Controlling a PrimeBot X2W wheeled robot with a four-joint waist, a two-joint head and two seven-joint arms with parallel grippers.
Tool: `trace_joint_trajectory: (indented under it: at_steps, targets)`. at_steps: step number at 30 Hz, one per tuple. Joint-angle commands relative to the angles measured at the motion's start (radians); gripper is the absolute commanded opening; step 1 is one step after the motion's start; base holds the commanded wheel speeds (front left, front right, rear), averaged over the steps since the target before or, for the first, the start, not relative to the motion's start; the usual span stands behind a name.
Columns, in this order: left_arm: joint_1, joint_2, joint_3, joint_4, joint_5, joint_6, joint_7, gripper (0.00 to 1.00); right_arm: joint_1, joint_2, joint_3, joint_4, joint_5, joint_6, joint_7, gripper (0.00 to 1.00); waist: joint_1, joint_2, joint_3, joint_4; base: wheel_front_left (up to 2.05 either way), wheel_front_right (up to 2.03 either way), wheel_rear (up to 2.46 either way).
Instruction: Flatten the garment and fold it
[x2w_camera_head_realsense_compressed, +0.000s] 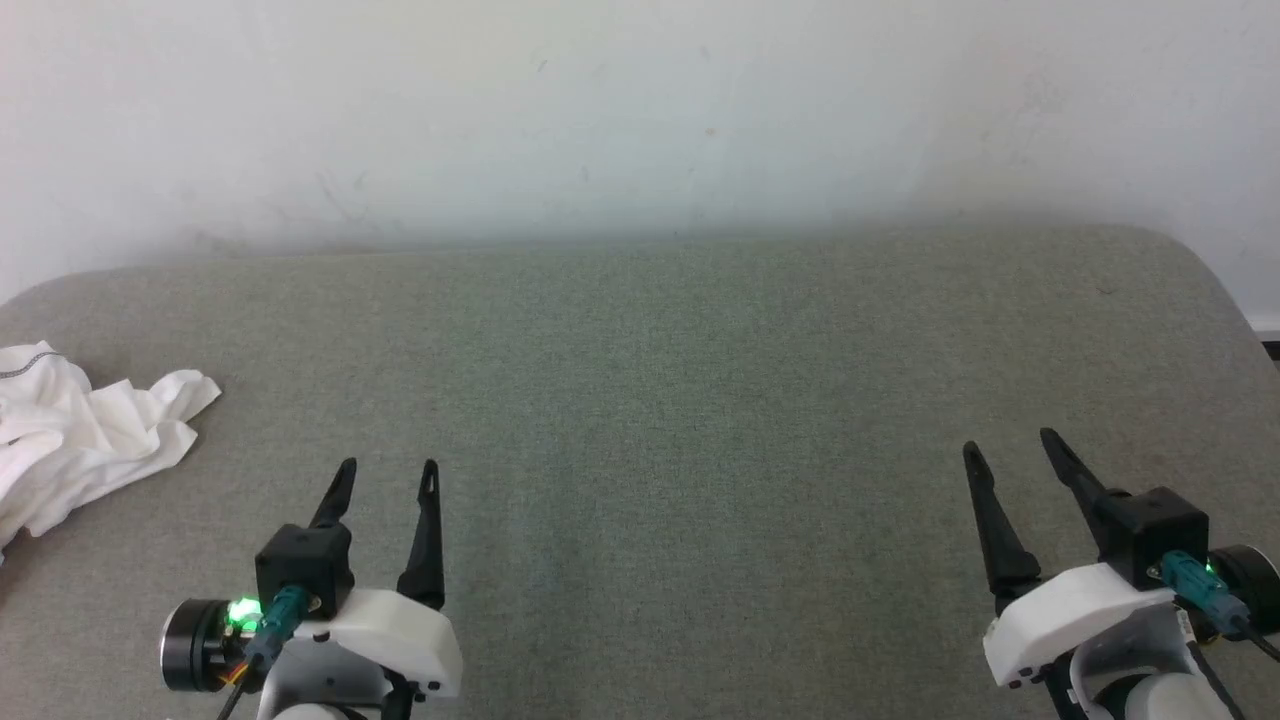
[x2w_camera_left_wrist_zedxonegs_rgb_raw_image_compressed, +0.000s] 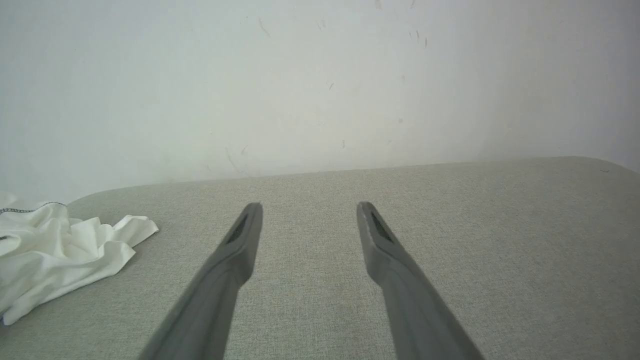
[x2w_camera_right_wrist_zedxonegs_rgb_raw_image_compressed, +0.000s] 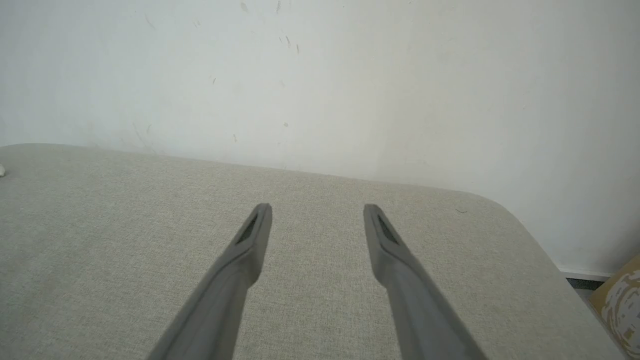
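The garment is a crumpled white heap at the far left edge of the grey-green cushioned surface, with a line of dark stitching along its upper fold. In the left wrist view the garment lies well to the left of the fingers. My left gripper hovers open at the lower left, to the right of the heap and apart from it, with nothing between its fingers. At the lower right my right gripper also stands open and empty. Both wrist views show spread fingers over bare fabric: left gripper, right gripper.
A scuffed white wall rises behind the surface. The surface's rounded right corner drops off to the floor, where a tan patterned object sits at the far right.
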Motion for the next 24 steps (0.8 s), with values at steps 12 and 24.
trace_joint_trajectory:
  at_steps: [12, 24]
  targets:
    - [0.018, 0.0, 0.01, -0.018, -0.029, 0.012, -0.034, 1.0, 0.004, 0.001, -0.032, 0.004, 0.027, 0.0, -0.034, 1.0, 0.0, 0.0, 0.006, 0.003, 0.0, 0.0, 0.0]
    - [0.027, -0.001, 0.017, -0.032, -0.041, 0.021, -0.059, 1.0, 0.009, 0.001, -0.05, 0.007, 0.036, 0.0, -0.059, 1.0, 0.0, 0.0, 0.006, 0.029, 0.0, 0.0, 0.0]
